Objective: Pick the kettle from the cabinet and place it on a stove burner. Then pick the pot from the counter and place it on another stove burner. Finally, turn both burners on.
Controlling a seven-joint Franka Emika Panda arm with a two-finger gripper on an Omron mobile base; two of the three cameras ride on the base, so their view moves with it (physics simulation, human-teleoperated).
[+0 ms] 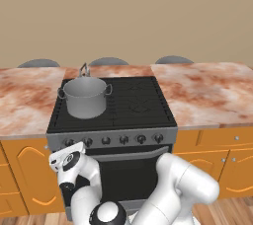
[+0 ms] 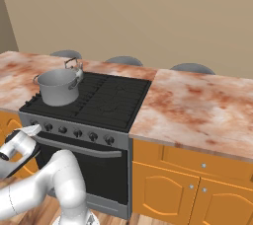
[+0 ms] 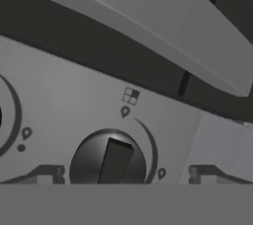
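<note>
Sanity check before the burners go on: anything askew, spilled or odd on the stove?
Nothing stands out. The pot sits upright on the front-left burner, the kettle upright close behind it. No spill on the counter. The open fingers flank a knob on the steel knob strip.

Kettle (image 1: 84, 71): body mostly hidden behind pot (image 1: 85, 96), loop handle and top showing. Three grey rounded shapes (image 1: 108, 61) behind counter (image 1: 207, 95): lower parts hidden. Dark knob (image 3: 107, 162), hand view: lower portion cut off; neighbouring dial cropped at left edge
</note>
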